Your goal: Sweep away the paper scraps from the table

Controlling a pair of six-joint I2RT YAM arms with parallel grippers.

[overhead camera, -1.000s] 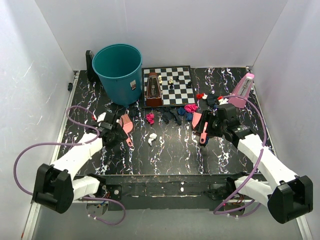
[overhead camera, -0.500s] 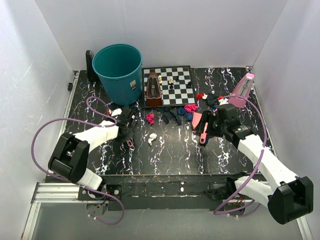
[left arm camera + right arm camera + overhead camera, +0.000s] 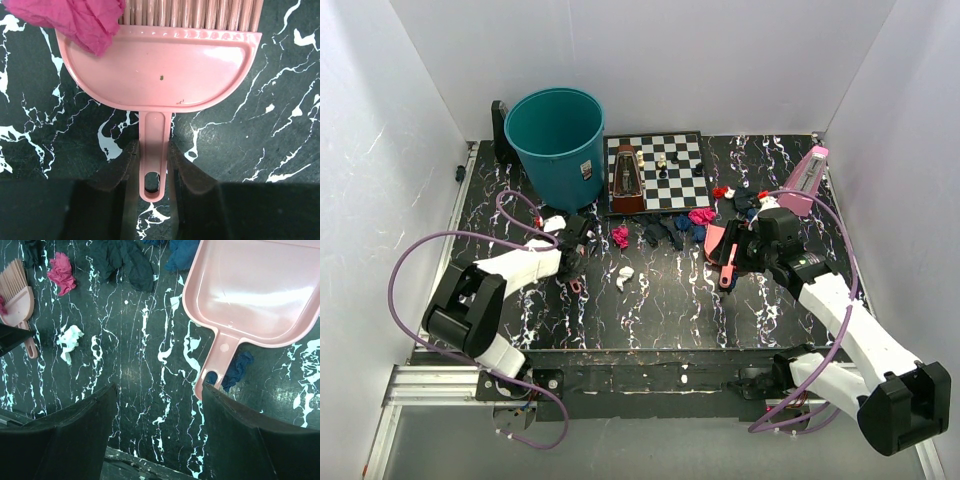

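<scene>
Paper scraps (image 3: 620, 236), crumpled wads of magenta, dark blue, red and white, lie strewn across the middle of the black, white-veined counter (image 3: 660, 310), just in front of the chessboard (image 3: 685, 185). The left wrist view shows the left jaws clamped on the pink brush (image 3: 162, 65) handle, a magenta wad (image 3: 75, 17) against its corner. The right wrist view shows the right jaws spread wide in front of the pink dustpan (image 3: 255, 295), a dark blue wad (image 3: 237, 367) beside its handle.

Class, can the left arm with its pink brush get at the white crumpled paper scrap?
Probably yes: the left end effector grips the pink plastic brush, and only bare black marbled table separates it from the white crumpled paper scrap.
</scene>
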